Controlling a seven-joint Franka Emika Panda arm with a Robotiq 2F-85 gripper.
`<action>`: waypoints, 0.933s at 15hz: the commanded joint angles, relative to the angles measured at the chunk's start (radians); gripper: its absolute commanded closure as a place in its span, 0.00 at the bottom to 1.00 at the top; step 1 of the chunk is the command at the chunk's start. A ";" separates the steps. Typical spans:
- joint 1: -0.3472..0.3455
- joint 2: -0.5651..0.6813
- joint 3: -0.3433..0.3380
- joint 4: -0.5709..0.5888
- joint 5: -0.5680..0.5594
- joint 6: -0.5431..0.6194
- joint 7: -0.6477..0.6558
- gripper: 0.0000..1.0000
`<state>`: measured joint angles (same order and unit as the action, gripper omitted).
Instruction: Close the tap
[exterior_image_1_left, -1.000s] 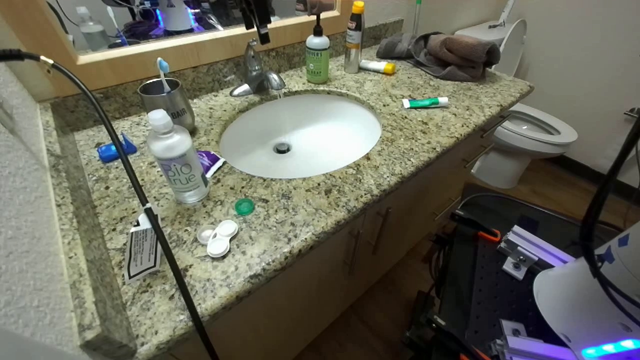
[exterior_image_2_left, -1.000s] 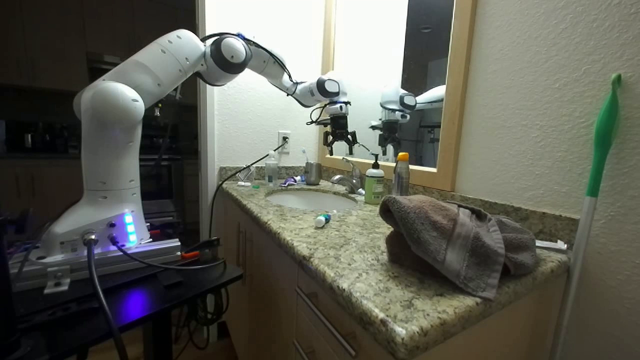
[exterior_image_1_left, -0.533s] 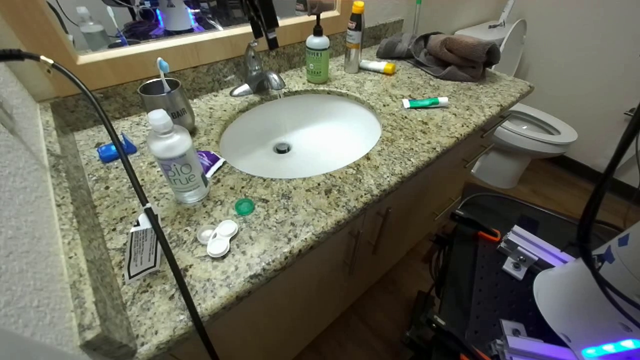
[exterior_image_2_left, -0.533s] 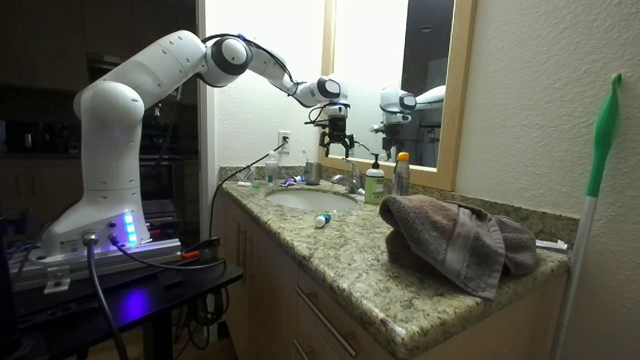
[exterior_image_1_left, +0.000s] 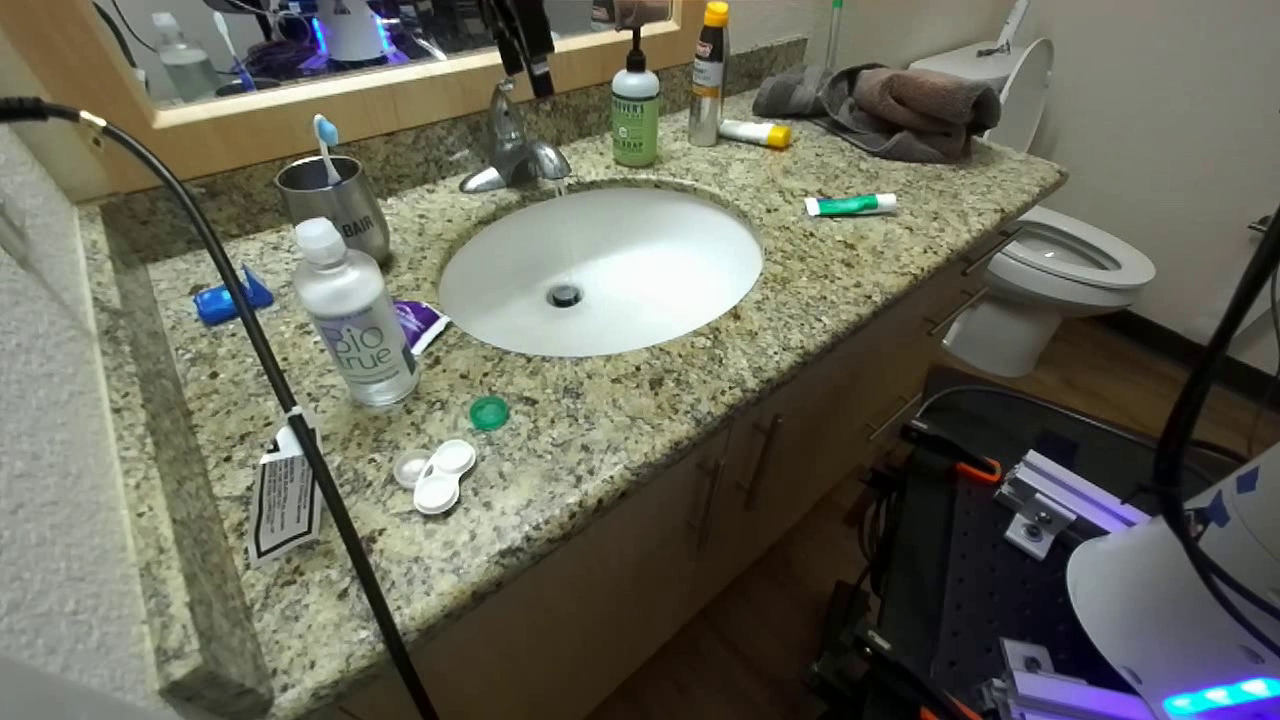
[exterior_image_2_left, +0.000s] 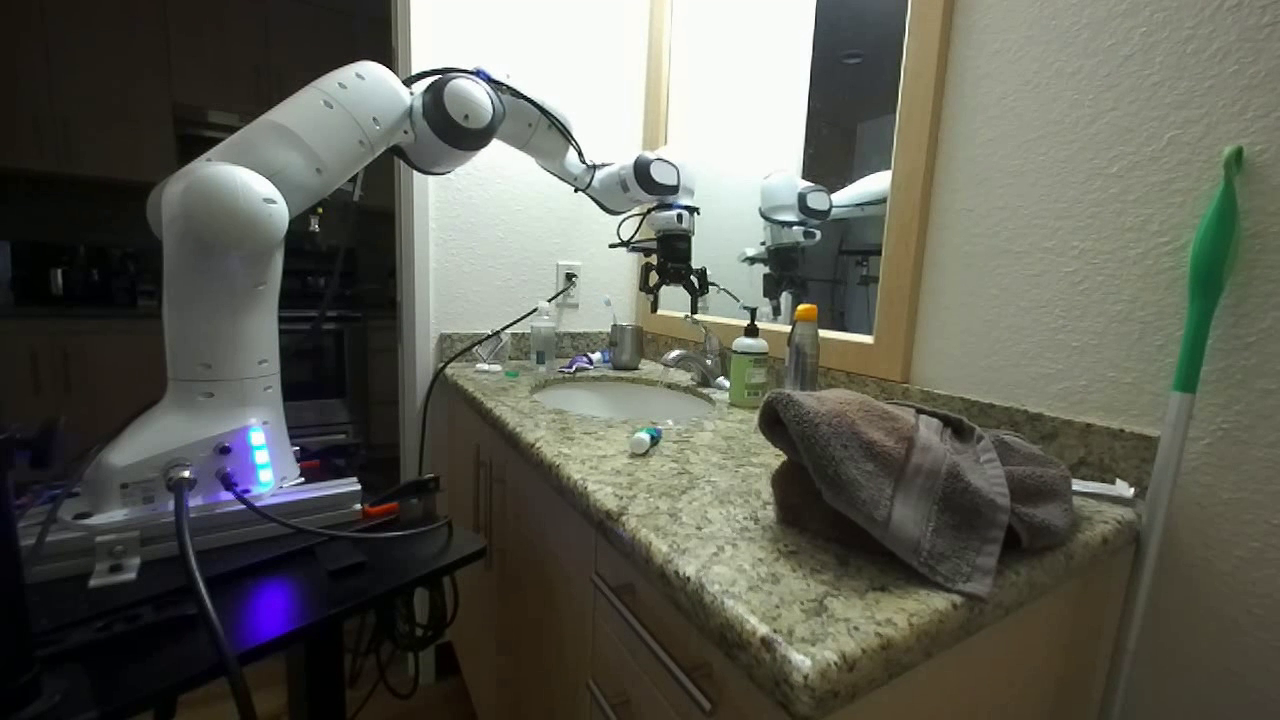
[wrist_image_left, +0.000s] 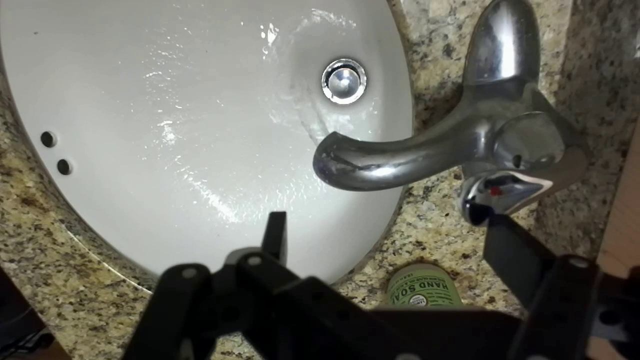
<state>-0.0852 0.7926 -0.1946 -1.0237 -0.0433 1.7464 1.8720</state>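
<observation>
A black two-fingered gripper (wrist_image_left: 384, 217), jaws spread apart, hangs close to the lever (wrist_image_left: 505, 191) of a shiny silver metal tap (wrist_image_left: 440, 150). The tap stands on the speckled stone countertop (wrist_image_left: 40, 235), running water (wrist_image_left: 314, 122) into the white oval basin (wrist_image_left: 215, 100).

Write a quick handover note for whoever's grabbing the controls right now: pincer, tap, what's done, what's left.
Pincer: open, holding nothing; one fingertip overlaps the end of the lever handle in the wrist view, contact unclear.
Tap: at the basin's edge, spout over it; green hand soap bottle close by.
Done: pincer is in place near the lever handle. Tap isn't closed; water runs from the spout.
Left: work the lever handle until the flow stops. Closing direction isn't clear from here, so probably nudge gently and watch.
</observation>
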 joint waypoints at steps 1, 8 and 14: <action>0.003 0.007 0.009 -0.007 0.005 0.013 -0.014 0.00; 0.005 0.001 0.006 -0.009 0.000 0.008 -0.017 0.00; -0.003 0.012 -0.001 -0.026 -0.007 0.012 -0.030 0.00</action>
<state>-0.0779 0.7945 -0.1941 -1.0271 -0.0468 1.7473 1.8632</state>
